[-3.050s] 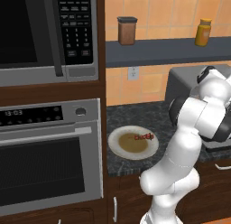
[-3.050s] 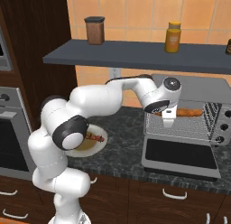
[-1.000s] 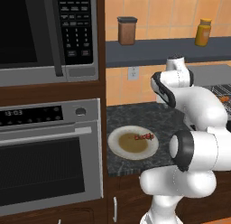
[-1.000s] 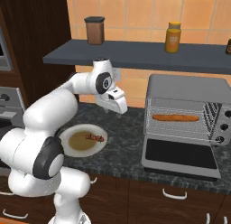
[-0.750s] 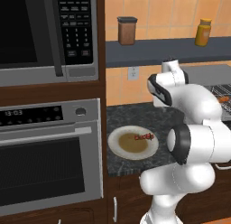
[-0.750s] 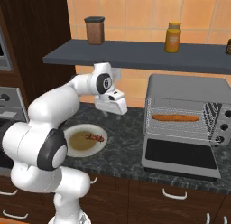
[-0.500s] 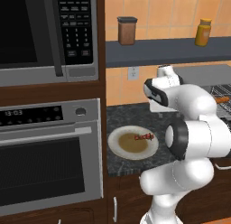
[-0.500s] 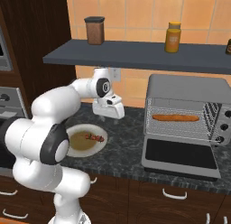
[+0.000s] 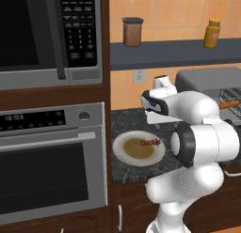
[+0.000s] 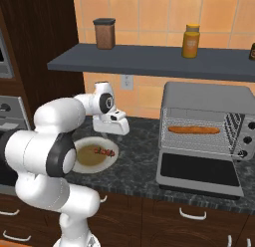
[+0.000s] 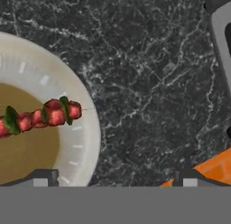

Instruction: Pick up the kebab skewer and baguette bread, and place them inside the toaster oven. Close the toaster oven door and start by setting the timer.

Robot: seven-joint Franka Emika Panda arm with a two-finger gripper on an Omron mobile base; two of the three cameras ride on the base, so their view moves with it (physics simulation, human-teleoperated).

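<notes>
The kebab skewer lies on a cream plate on the dark counter. My gripper hangs open and empty over the counter, just right of the plate's edge and above the skewer's tip. The baguette bread rests on the wire rack inside the toaster oven. The toaster oven door lies folded down flat in front of the box.
A black microwave and a built-in steel oven fill the left wall. A grey shelf above the counter carries a brown jar and a yellow jar. Bare speckled counter lies between plate and toaster oven.
The gripper let go of the baguette on the oven rack, then swung left across the counter to the plate's right edge, open throughout the last second.
</notes>
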